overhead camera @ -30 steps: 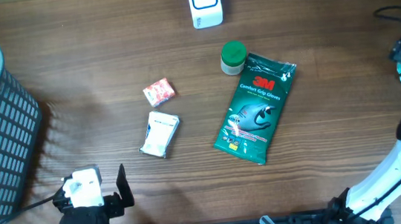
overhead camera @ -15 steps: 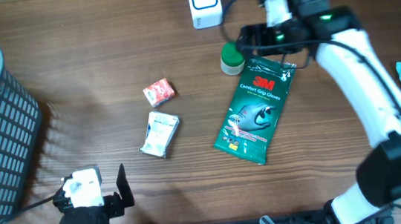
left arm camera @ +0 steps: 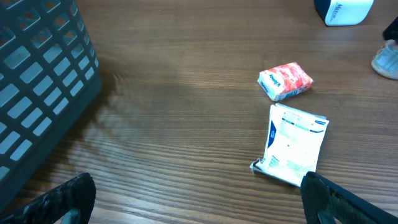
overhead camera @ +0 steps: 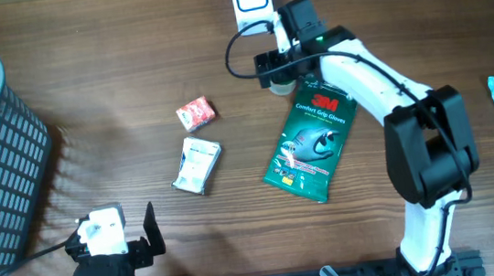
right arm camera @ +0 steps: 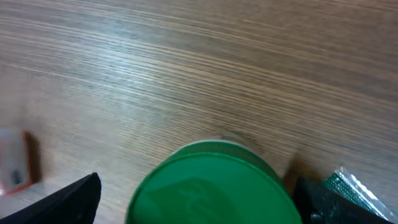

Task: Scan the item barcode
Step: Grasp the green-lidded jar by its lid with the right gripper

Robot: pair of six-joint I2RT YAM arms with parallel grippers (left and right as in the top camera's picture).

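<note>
Green-lidded jar (right arm camera: pixel 208 186) stands at the upper centre of the overhead view, just below the white scanner (overhead camera: pixel 252 1) and just beside the top corner of the glove pack (overhead camera: pixel 313 135). Right gripper (overhead camera: pixel 282 64) hangs over it, jaws spread wide with the lid between them. Left gripper (left arm camera: pixel 196 186), at the lower left, gapes empty, facing a white packet (left arm camera: pixel 291 144) and a red packet (left arm camera: pixel 285 81).

Your small jar with the round green lid (right arm camera: pixel 211 186) stands upright on the wood, just beside the top corner of the green 3M glove pack (overhead camera: pixel 312 136), which lies flat. Its body looks pale, though little shows. The white scanner (overhead camera: pixel 252 1) stands nearby.
</note>
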